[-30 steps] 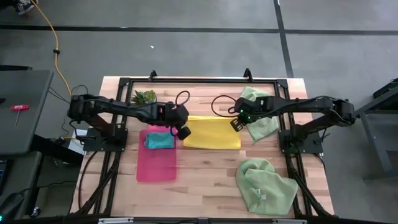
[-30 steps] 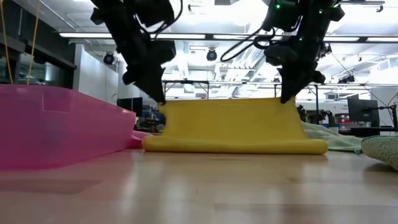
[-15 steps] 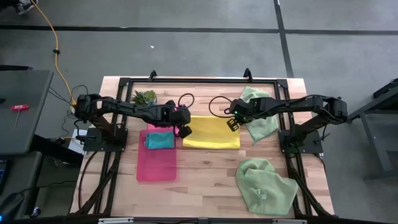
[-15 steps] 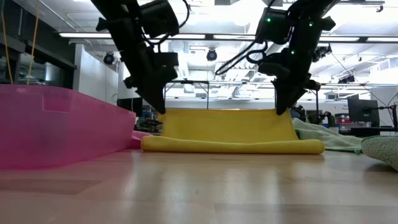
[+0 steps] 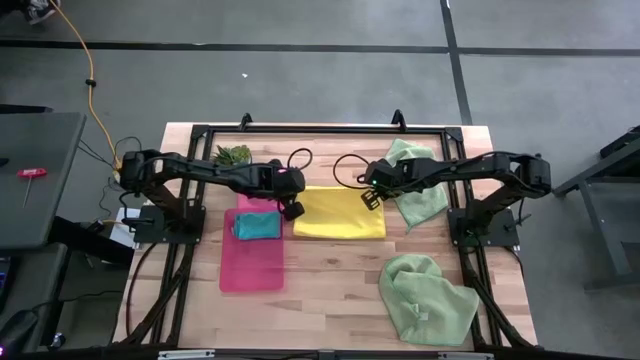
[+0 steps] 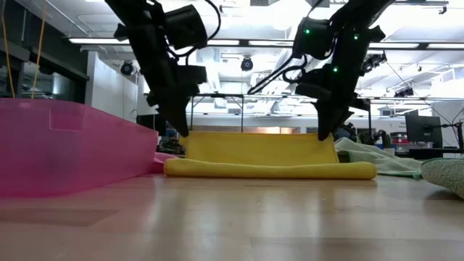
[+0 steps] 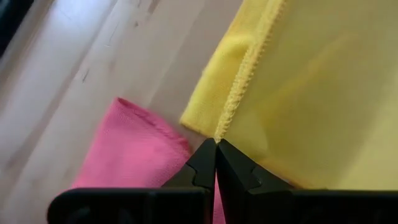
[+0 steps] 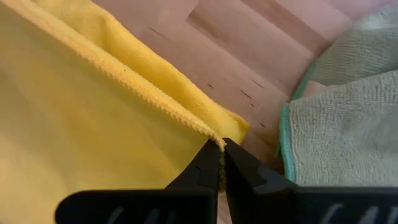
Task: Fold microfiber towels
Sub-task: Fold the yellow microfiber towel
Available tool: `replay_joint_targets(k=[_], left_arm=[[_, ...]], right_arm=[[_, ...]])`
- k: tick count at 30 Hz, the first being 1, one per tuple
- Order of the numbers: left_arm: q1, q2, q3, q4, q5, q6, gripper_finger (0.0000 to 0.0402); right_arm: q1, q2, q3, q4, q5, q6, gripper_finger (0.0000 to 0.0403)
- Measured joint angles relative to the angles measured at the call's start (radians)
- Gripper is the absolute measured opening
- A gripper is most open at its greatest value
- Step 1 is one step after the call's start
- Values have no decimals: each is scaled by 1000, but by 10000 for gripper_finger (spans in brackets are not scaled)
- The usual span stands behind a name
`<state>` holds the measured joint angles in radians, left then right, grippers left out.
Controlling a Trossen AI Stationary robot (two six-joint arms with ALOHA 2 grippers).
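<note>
You are working both arms over the wooden table [image 5: 330, 290], and the yellow towel [image 5: 340, 213] serves here as the landmark. It is lying near the table's middle, partly folded: the low view is showing a rolled fold resting on the wood with an upper layer standing up behind it [image 6: 261, 148].

Your left gripper [image 5: 292, 208] is sitting at the yellow towel's left corner. In the left wrist view its jaws are clenched on the stitched hem of that corner [image 7: 216, 144]. Your right gripper [image 5: 369, 197] is sitting at the towel's opposite corner, and the right wrist view is showing its jaws likewise clamped on the hem [image 8: 221, 146]. In the low view both are holding the raised layer by its two top corners.

Just left of the yellow towel, the pink tray [image 5: 250, 262] is lying flat, with the teal towel [image 5: 256, 226] folded inside its end nearest the left gripper. A hot pink towel [image 7: 134, 149] is showing beside the yellow towel's left corner, touching or nearly touching it; I cannot tell which.

Right of the yellow towel, one pale green towel [image 5: 418, 195] is lying crumpled under the right arm, just beside the held corner. A second pale green towel [image 5: 428, 298] is lying bunched well apart, toward the near edge. A small green plant [image 5: 233, 154] is standing beyond the left arm, away from the yellow towel.
</note>
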<state>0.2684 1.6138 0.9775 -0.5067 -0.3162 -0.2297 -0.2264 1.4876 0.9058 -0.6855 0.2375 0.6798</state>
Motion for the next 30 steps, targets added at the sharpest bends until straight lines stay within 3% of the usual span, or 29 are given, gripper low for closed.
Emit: replay_joint_targets(k=[6,12,23,30], left_arm=[[-1,-12,1,14,-119,-6,0],[1,-11,0,16,-91,76,0],[2,-10,-3,17,-101,77,13],[9,-10,-3,17,-116,77,38]], right_arm=[[-4,0,1,4,54,37,0],[-5,0,1,3,51,64,0],[-6,1,-4,-18,56,72,1],[-6,1,-4,-11,52,72,31]])
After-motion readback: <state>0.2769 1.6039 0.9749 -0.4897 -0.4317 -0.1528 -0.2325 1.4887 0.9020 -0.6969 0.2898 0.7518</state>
